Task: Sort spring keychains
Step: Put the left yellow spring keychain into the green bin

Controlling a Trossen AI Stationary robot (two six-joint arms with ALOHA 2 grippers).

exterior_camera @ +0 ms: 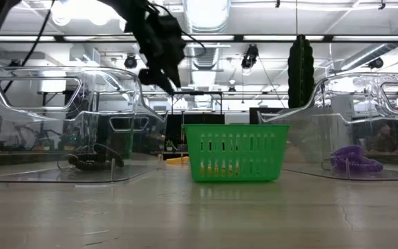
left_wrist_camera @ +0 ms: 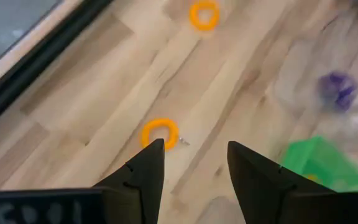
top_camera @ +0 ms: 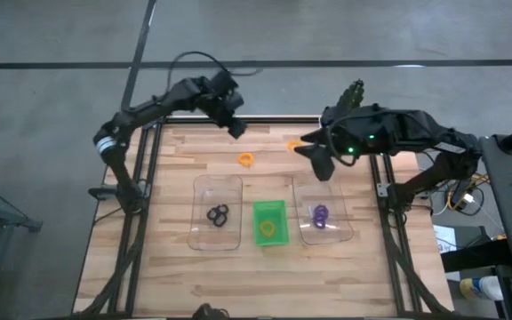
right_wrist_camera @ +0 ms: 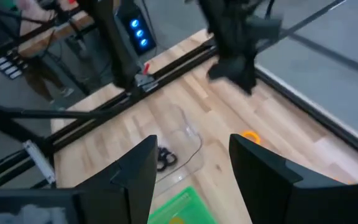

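Two orange spring keychains lie loose on the wood: one (top_camera: 246,159) (left_wrist_camera: 159,132) near the far middle, the other (top_camera: 293,145) (left_wrist_camera: 204,15) to its right. Black keychains (top_camera: 218,214) (right_wrist_camera: 163,158) sit in the left clear tray, purple ones (top_camera: 320,215) (exterior_camera: 354,158) in the right clear tray, and an orange one (top_camera: 268,229) in the green tray. My left gripper (top_camera: 236,129) (left_wrist_camera: 191,149) hangs open above the far edge, beyond the nearer orange ring. My right gripper (top_camera: 321,169) (right_wrist_camera: 191,146) hovers open beyond the right clear tray's far end.
The left clear tray (top_camera: 201,191), the green tray (top_camera: 270,209) (exterior_camera: 235,152) and the right clear tray (top_camera: 343,227) stand in a row across the table's middle. Bare wood lies along the near side. A black frame rail (top_camera: 265,118) runs along the far edge.
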